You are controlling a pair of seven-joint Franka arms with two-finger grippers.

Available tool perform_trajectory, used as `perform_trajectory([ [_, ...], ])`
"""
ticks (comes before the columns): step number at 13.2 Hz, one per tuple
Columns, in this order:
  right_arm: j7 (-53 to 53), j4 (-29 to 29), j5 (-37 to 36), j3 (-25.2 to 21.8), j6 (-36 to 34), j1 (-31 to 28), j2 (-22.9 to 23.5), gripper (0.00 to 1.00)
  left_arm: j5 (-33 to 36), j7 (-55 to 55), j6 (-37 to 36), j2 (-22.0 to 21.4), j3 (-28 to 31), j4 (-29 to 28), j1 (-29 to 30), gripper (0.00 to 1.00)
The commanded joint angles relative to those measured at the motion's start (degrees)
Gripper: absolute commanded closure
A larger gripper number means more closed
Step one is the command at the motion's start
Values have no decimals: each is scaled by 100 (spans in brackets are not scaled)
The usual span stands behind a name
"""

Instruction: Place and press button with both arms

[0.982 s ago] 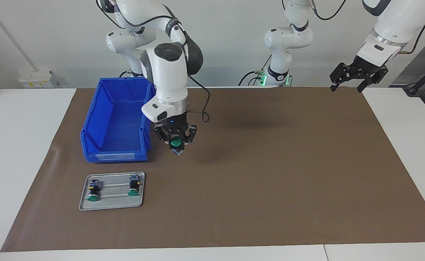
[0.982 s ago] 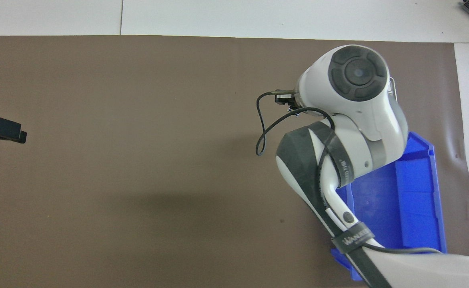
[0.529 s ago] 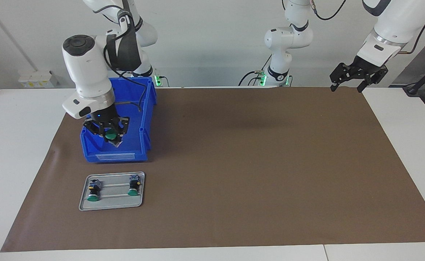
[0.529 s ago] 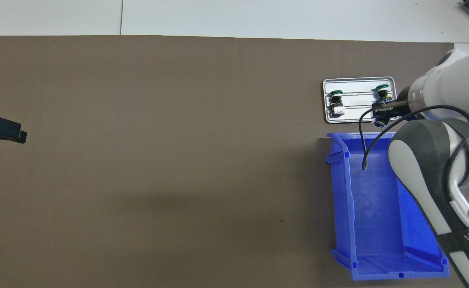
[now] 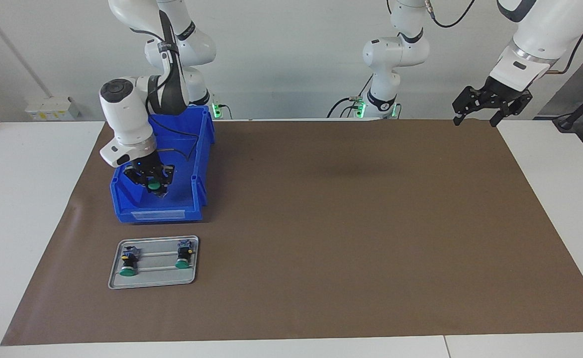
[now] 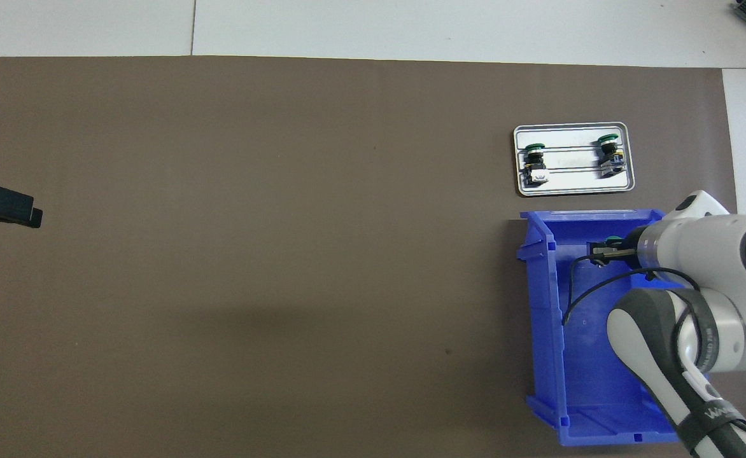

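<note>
While overhead hides it, right hand (image 5: 153, 187) grips button (image 5: 153, 186).

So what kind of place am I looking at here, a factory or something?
More likely a robotics lab or test cell than a factory: two white arms mounted at one table covered by a brown mat, with a blue parts bin and a small metal tray holding green push-buttons laid out for practice.
</note>
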Motion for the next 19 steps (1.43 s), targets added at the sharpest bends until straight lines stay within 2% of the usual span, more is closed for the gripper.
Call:
perform_trajectory([
  [1, 16, -612, 35, 88, 512, -118, -244, 100, 82, -6, 22, -151, -30, -162, 39, 0],
  [2, 139, -630, 35, 88, 522, -101, -236, 100, 82, -6, 22, -151, -30, -162, 39, 0],
  [3, 209, -657, 35, 88, 513, -101, -235, 88, 82, -6, 22, -151, -30, -162, 39, 0],
  [4, 219, -657, 35, 88, 478, -101, -227, 26, 82, -6, 22, -151, -30, -162, 39, 0],
  [5, 219, -639, 35, 88, 452, -101, -227, 0, 82, -6, 22, -151, -30, -162, 39, 0],
  [7, 245, -482, 35, 97, 416, -92, -253, 0, 82, -6, 30, -151, -30, -162, 39, 0],
  [8, 297, -263, 35, 97, 181, -83, -288, 0, 82, -6, 30, -151, -30, -162, 39, 0],
  [12, 324, 1405, 96, 97, -1794, -30, -245, 0, 82, -6, 22, -151, -30, -162, 39, 0],
  [15, 333, 2302, 210, 114, -2709, -30, -244, 0, 82, -6, 22, -151, -30, -162, 39, 0],
  [17, 377, 2952, 579, 97, -3395, -144, -227, 0, 82, -6, 30, -151, -30, -162, 39, 0],
  [19, 377, 3830, 554, 70, -4238, -275, -8, 0, 82, -15, 22, -151, -30, -162, 39, 0],
])
